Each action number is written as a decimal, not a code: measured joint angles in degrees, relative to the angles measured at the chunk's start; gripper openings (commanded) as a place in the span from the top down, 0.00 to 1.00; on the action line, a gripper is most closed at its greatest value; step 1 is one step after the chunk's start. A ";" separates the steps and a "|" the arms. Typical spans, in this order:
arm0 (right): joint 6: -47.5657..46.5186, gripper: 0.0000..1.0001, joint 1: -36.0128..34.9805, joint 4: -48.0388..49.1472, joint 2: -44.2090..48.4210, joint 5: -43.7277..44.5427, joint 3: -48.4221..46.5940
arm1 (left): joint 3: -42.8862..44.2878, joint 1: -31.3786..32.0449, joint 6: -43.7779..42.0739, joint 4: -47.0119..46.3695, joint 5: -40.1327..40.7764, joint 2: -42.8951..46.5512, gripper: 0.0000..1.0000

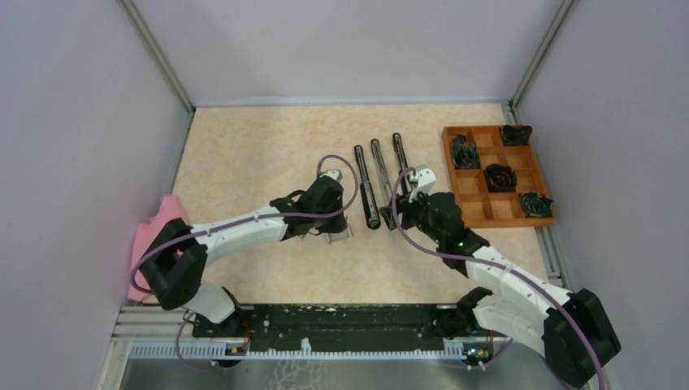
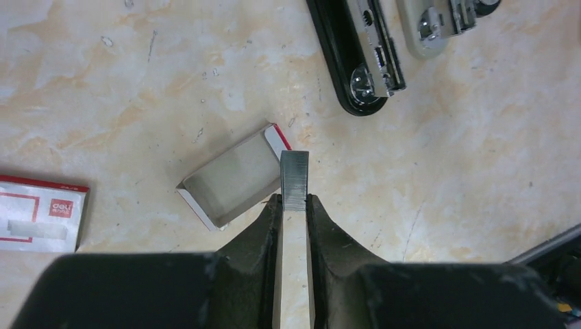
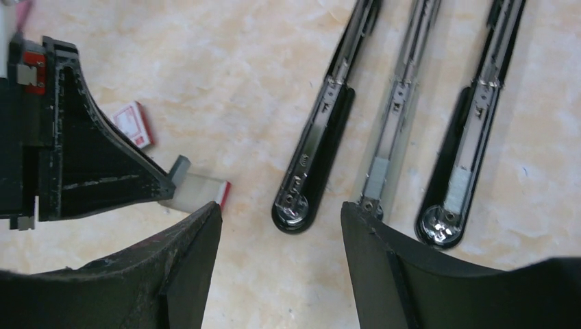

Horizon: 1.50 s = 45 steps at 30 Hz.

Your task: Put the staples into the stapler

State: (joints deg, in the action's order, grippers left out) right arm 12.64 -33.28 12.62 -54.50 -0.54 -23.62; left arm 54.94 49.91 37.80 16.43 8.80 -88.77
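Silvery staples (image 2: 294,179) clamped by long sides in my left pincer (image 2: 294,203), strip pointing 12 o'clock over edge of empty box tray (image 2: 229,181). Open black stapler (image 2: 356,55) at 1 o'clock, channel up, likely for loading. My right pincer (image 3: 281,209) spread wide, holding nothing, at stapler bases, probably to take the strip.
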 measured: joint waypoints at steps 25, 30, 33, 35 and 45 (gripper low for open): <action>19.28 0.37 5.35 21.84 -12.26 -38.95 -8.20 | -25.03 -18.60 1.36 -42.23 -35.74 21.84 0.81; 24.68 0.38 5.35 27.89 -14.32 -41.40 -9.40 | -26.51 -18.93 4.61 -50.29 -41.35 21.66 0.80; 27.08 0.38 5.35 30.67 -15.80 -42.45 -9.57 | -26.53 -18.93 6.36 -54.75 -44.46 20.96 0.80; 28.15 0.39 5.35 31.80 -16.63 -42.91 -9.57 | -26.56 -18.93 7.67 -57.55 -46.16 20.35 0.80; 32.89 0.45 4.81 37.83 -20.20 -44.98 -10.29 | -26.58 -18.93 10.93 -63.39 -49.66 19.43 0.80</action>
State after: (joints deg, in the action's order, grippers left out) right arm 45.54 -28.47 50.46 -74.70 -45.52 -33.91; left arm 28.36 30.98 48.73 -46.96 -40.86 -69.34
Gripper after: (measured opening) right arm 0.577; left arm 0.204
